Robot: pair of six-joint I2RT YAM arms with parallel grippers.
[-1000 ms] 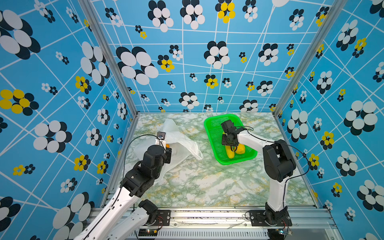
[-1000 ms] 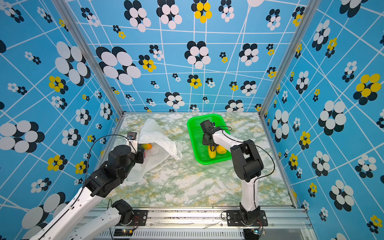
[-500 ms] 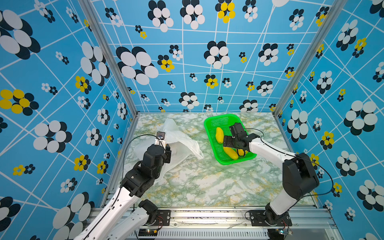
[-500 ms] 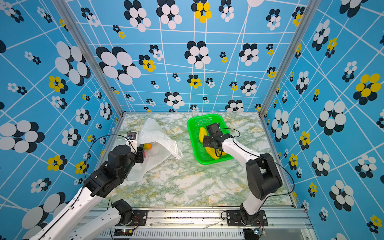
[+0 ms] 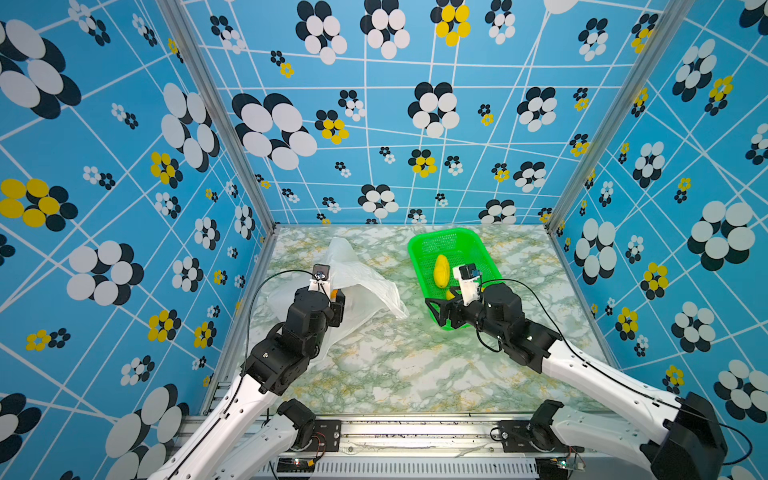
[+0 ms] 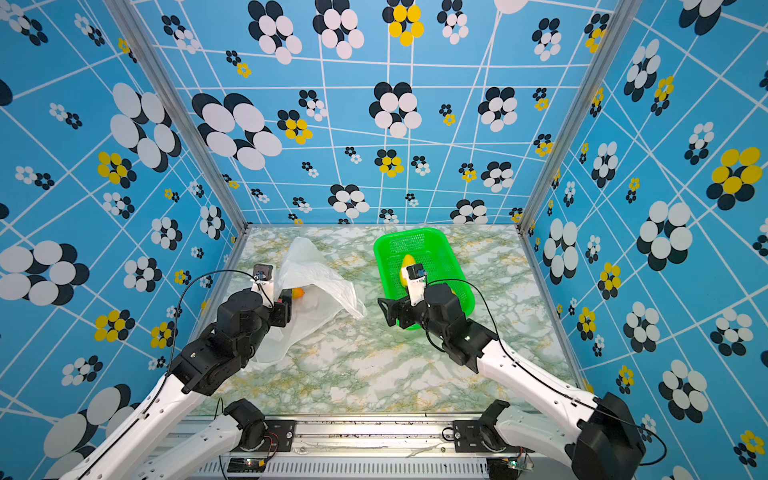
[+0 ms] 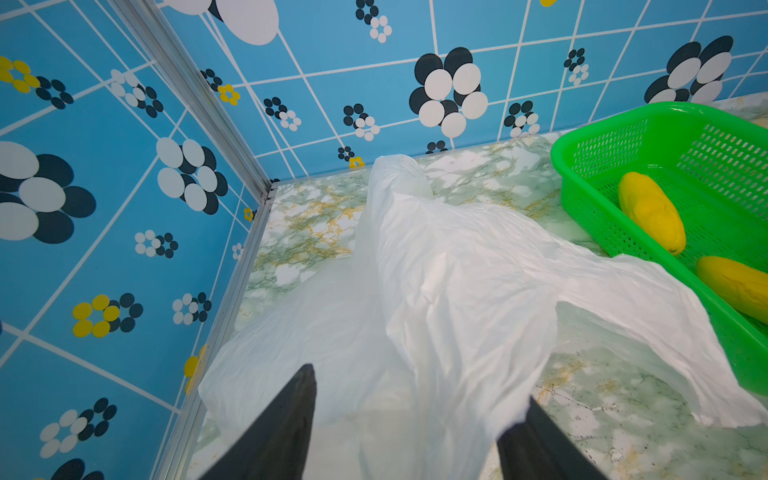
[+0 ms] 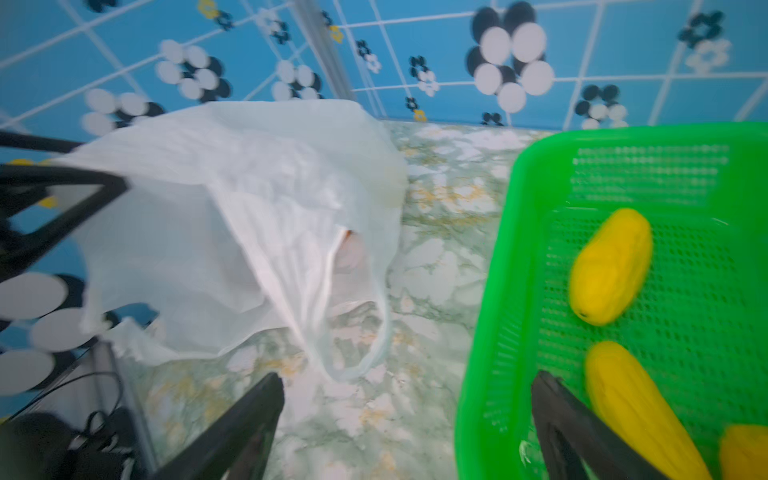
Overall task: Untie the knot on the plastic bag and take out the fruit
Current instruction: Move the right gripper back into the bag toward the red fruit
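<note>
The thin, translucent white crinkly plastic bag (image 5: 365,286) is on the left rear part of the green-veined marble tabletop (image 5: 395,365). It stands tall, its film drawn up to the left gripper, with its open side turned towards the green mesh plastic basket (image 5: 415,249) nearby.

No knot is seen. A thin handle loop (image 8: 382,328) hangs slack and free in the right wrist view, so the tie is judged undone, though that view is motion-blurred.

The left gripper (image 7: 419,384) is held high over the bag's near side with its jaws spread wide. Film lies between them but nothing is pinched. It is probably placed there to lift the film or keep the mouth open.

The right gripper (image 8: 407,380) is wide open and empty, high above the basket's left wall. One finger is over the tabletop and the other over the mesh floor. It is placed between basket and bag, so the bag's mouth is judged a short reach away.

Two yellow elongated toy fruits (image 8: 609,266) lie apart on the basket floor. A third yellow-orange piece (image 8: 744,453) is cut by the frame edge.

More fruit is left in the bag. A yellow-orange round piece (image 6: 297,293) shows at its open side, just beside the left gripper. A peach-coloured round piece (image 8: 351,253) is glimpsed through the opening.

The task is judged partly done.
</note>
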